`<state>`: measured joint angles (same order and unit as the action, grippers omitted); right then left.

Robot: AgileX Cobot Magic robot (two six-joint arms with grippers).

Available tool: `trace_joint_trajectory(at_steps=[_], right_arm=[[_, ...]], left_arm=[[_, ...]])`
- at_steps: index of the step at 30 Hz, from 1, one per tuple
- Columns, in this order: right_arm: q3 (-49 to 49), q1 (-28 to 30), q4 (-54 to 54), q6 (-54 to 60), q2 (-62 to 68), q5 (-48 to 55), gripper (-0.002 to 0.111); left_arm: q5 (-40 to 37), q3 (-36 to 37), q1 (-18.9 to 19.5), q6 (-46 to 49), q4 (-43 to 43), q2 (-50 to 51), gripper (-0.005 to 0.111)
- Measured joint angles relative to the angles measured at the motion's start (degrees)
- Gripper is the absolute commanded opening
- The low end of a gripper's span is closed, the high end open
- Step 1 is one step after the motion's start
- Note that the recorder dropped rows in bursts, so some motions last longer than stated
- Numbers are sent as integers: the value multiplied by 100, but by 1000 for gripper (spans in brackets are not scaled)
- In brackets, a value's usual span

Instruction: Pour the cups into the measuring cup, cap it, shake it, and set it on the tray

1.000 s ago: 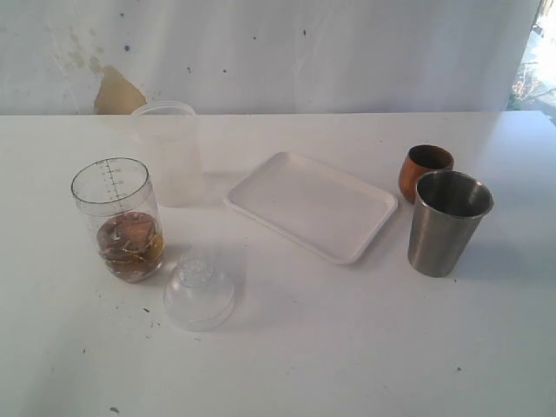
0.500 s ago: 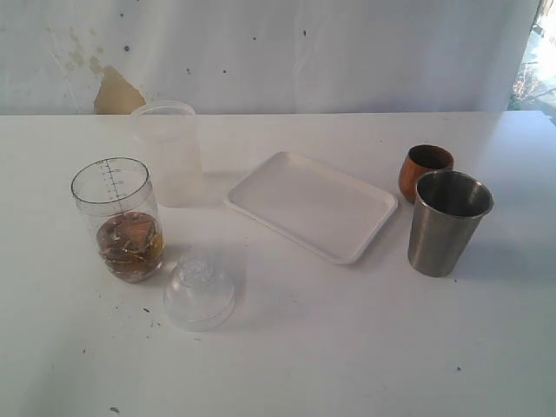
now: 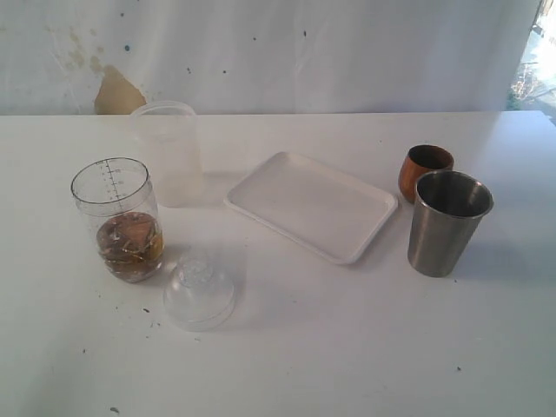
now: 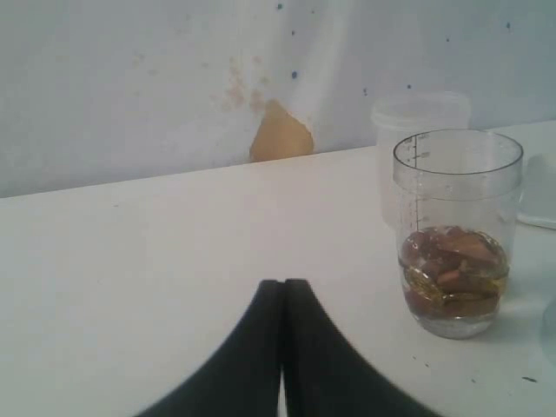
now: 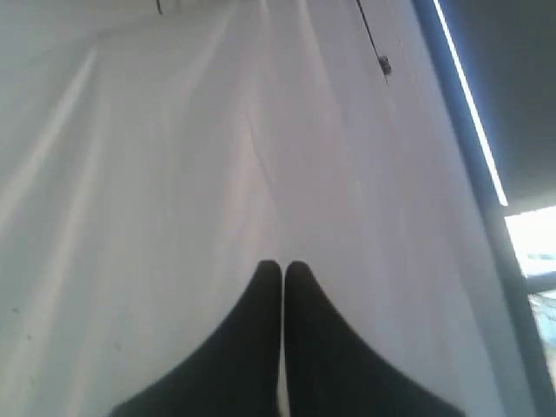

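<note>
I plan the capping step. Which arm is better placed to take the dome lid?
Probably the left. The dome lid lies on the left of the exterior view, beside the measuring cup, which stands close before the left gripper. The right gripper faces only bare white surface.

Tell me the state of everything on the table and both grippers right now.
Measuring cup: upright, uncapped, brown pieces in amber liquid at the bottom.
Cap: off, knob up on the table beside the measuring cup.
Tray: flat, nothing on it.
Wooden cup: upright, contents not visible.
Steel tumbler: upright, contents not visible.
Frosted cup: upright behind the measuring cup.
Left gripper: shut, holding nothing.
Right gripper: shut, holding nothing.
</note>
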<state>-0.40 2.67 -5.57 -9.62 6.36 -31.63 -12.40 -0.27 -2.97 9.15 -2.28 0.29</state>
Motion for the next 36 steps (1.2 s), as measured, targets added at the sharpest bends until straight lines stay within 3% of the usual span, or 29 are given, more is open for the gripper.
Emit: trace_joint_trajectory(at_steps=[6,19,36], right_arm=[[0,0,-196,1914,0,2222,0],[0,12,109,2052,0,4416,0],[9,190,326,1711,0,4744,0]], left_arm=[[0,0,0,0,0,0,0],[0,0,0,0,0,0,0],[0,0,0,0,0,0,0]])
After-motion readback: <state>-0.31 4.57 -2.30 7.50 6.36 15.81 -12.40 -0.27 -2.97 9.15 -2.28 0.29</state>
